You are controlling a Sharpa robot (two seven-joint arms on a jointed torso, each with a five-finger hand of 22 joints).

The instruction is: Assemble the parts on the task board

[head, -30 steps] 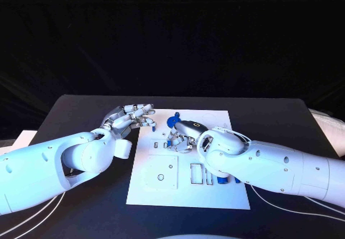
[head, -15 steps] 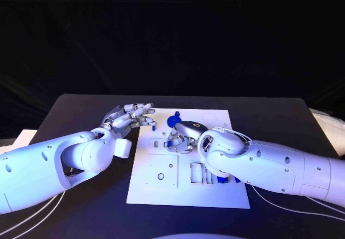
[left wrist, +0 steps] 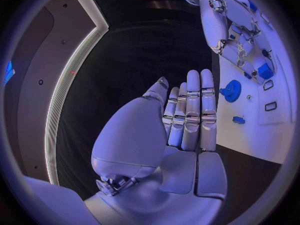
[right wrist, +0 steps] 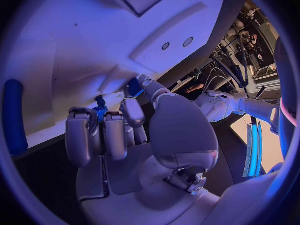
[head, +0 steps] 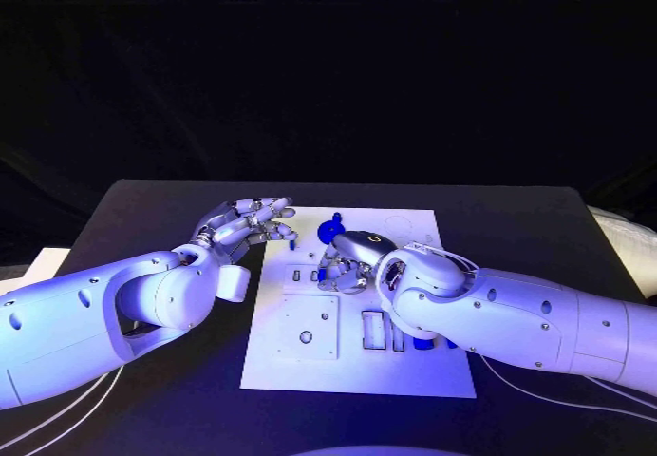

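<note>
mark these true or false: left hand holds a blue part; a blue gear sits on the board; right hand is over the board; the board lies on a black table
1. The left hand holds a blue part: false, its fingers are straight and hold nothing.
2. A blue gear sits on the task board: true.
3. The right hand is over the board: true; a small blue part shows at its fingertips.
4. The board lies on a black table: true.

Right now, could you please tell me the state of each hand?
Left hand: open, fingers straight and together, holding nothing, beside the task board.
Right hand: fingers curled over the board around a small blue part; it appears to hold it.
</note>
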